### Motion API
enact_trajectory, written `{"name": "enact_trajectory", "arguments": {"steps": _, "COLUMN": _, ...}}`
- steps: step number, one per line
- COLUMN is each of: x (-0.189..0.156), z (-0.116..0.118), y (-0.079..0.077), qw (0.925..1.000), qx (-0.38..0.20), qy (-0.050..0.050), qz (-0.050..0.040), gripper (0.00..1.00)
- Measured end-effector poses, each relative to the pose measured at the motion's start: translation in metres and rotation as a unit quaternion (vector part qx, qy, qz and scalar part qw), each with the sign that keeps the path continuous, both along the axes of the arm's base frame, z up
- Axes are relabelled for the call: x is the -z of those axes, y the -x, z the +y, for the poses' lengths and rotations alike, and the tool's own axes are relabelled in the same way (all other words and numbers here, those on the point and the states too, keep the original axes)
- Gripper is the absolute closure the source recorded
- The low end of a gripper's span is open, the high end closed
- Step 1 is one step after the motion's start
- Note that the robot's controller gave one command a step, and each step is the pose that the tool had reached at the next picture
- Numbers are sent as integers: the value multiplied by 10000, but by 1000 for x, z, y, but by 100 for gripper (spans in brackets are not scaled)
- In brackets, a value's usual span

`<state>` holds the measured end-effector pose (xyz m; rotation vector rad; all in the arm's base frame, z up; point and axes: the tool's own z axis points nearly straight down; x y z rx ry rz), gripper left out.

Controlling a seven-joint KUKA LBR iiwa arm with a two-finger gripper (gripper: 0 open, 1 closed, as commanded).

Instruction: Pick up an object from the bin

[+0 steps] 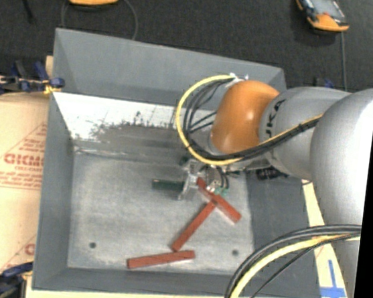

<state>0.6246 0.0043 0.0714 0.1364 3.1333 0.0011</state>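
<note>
**A:** What takes up the most room?

**B:** The silver arm (323, 135), reaching in from the right; a smooth orange cover (243, 115) and looped black and yellow cables (195, 105) sit at its wrist; beneath lies the grey metal bin (100, 188), its floor dull and speckled.

**A:** And in the bin?

**B:** A flat red-brown stick (159, 260) near the front wall; a slanting red-brown stick (192, 230) above it, its top touching a short red-brown bar (225, 209) right of centre.

**A:** The fingers (190, 181)?

**B:** Low at that short bar's upper end; apart or together I cannot tell, the wrist hiding much of them; a small dark green block (166, 185) lies just to their left.
</note>
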Motion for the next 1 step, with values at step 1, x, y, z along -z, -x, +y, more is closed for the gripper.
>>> {"name": "enact_trajectory", "arguments": {"steps": 1, "x": -157, "z": 10, "y": -28, "qw": 9999, "qx": 91, "qy": -3, "qz": -49, "gripper": 100}}
